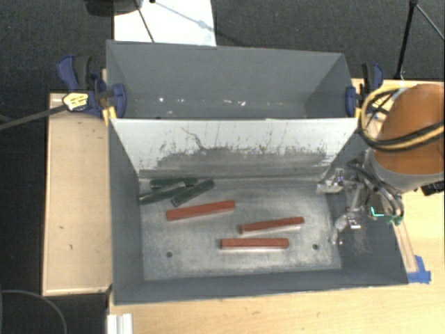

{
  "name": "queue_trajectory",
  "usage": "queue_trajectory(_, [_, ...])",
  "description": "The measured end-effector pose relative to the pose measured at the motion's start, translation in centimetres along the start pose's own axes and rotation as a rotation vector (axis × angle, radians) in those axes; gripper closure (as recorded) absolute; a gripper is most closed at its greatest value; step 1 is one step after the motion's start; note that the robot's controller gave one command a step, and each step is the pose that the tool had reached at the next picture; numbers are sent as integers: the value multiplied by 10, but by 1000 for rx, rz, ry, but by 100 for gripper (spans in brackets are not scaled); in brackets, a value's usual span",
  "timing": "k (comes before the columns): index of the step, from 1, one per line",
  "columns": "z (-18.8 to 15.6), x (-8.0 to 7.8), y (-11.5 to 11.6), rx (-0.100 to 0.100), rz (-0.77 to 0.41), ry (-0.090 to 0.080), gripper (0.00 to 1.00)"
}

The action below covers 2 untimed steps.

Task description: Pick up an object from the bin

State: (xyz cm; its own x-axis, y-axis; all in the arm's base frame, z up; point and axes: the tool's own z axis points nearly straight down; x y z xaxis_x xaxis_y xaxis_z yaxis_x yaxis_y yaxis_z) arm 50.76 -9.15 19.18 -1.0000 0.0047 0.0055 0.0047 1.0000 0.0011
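Camera view shows three red-brown bars on the bin (pixel 229 145) floor. The middle bar (pixel 271 225) lies right of centre, and its right end is the nearest thing to the gripper (pixel 345 211). Its long axis runs left to right, tilted slightly up at the right. The lower bar (pixel 254 243) lies just below it, and the third bar (pixel 201 210) is further left, beside dark green sticks (pixel 177 190). The gripper hangs by the right wall, so I judge any reach goes leftward. I cannot tell whether it is wide or narrow.

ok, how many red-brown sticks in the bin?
3: left stick next to the dark green sticks; right stick mid-floor; front stick just below it. None seems hidden.
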Motion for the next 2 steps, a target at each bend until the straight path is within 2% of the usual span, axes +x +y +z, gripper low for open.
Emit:
queue_trajectory(1, [-4, -2, 0, 1, -3, -8, 0])
queue_trajectory(2, [30, -23, 3, 3, -85, -14, 0])
